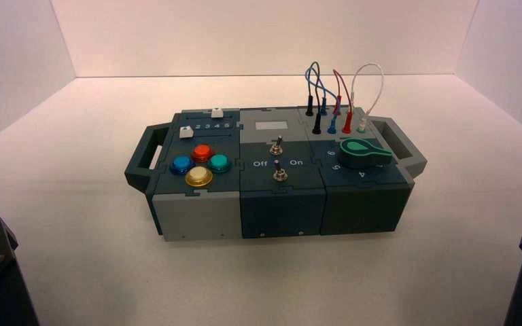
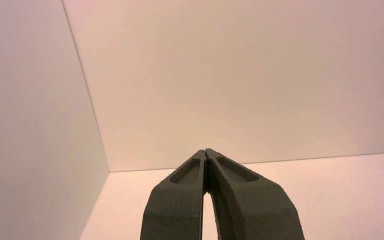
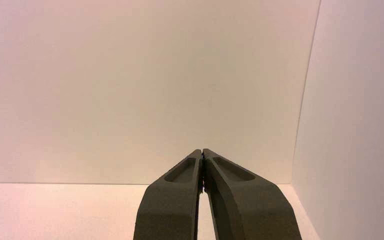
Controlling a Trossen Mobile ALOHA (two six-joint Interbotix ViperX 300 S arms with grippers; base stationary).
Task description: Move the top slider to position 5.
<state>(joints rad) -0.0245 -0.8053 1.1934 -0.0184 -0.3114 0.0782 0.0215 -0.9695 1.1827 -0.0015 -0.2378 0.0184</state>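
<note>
On the far left part of the box (image 1: 282,210), the top slider (image 1: 217,113), a white knob, sits at the far edge, above the row of numerals. Its track runs left to right across the box, the long axis parallel to the numeral row; the knob stands upright, facing up. Position 5 (image 1: 227,125) is the digit at the row's right end, nearer the viewer than the knob. The second white knob (image 1: 186,132) lies nearer and to the left.

Both arms are parked at the near corners of the high view, well apart from the box. The left gripper (image 2: 205,150) points toward the back wall (image 1: 265,41), its fingers closed together and holding nothing; the right gripper (image 3: 202,150) does likewise. The high view's lower edge cuts off both arms, and the slider's exact setting cannot be made out.
</note>
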